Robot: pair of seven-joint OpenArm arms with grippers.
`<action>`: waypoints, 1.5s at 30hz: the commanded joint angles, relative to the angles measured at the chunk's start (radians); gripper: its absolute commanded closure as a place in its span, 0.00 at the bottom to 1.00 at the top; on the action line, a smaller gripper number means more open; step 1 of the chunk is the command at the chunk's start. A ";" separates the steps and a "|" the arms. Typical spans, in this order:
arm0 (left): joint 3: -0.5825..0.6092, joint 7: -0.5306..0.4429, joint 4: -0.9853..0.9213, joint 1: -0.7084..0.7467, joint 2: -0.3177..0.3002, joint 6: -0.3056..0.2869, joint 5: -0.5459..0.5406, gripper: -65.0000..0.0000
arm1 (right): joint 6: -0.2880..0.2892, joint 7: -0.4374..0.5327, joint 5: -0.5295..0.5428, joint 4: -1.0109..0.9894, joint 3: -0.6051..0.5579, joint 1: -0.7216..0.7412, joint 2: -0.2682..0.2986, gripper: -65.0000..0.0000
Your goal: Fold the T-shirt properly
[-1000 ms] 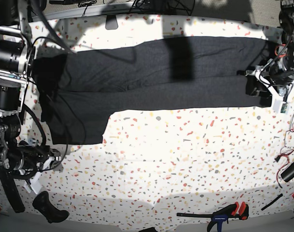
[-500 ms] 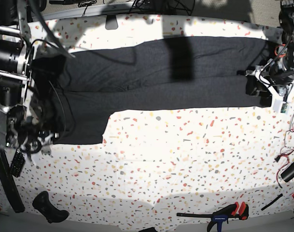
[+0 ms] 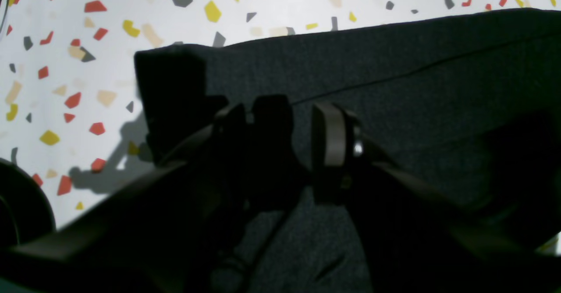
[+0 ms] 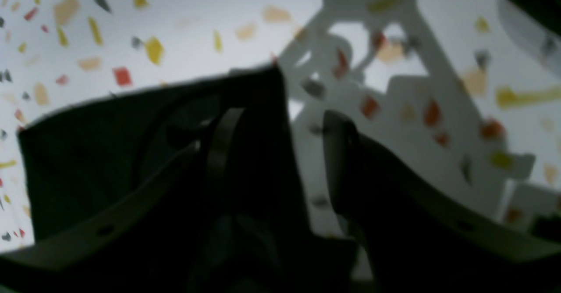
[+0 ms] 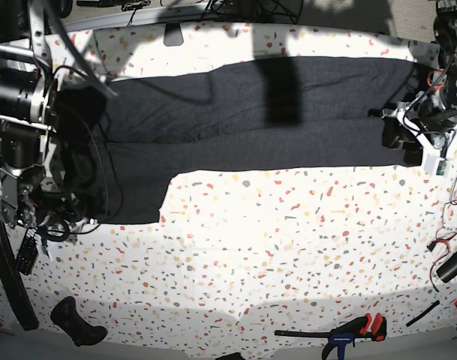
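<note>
A dark T-shirt (image 5: 243, 112) lies stretched across the far side of the speckled surface (image 5: 288, 247). The left claw (image 3: 302, 148) hovers over its edge. The right claw (image 4: 280, 152) stands open over its corner.

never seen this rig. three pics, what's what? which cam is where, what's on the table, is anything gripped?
Two robot arms work over a speckled table. The base view looks down on everything; the other two cameras ride on the wrists.

A dark T-shirt lies stretched across the table, already folded into a long strip. The left gripper sits over one end with nothing between its fingers. The right gripper is open at the shirt's opposite corner.

A clamp lies at the near edge.
</note>
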 commanded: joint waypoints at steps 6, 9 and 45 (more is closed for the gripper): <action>-0.006 -0.023 0.016 -0.008 -0.012 -0.001 -0.008 0.63 | 0.014 -0.056 0.016 0.003 0.000 0.014 -0.013 0.71; -0.006 -0.024 0.016 -0.009 -0.012 -0.002 -0.008 0.63 | 0.047 -0.097 0.051 0.003 0.000 0.014 -0.013 0.71; -0.006 -0.031 0.016 -0.009 -0.012 -0.002 -0.008 0.63 | 0.054 -0.322 0.332 0.521 0.000 -0.124 -0.013 1.00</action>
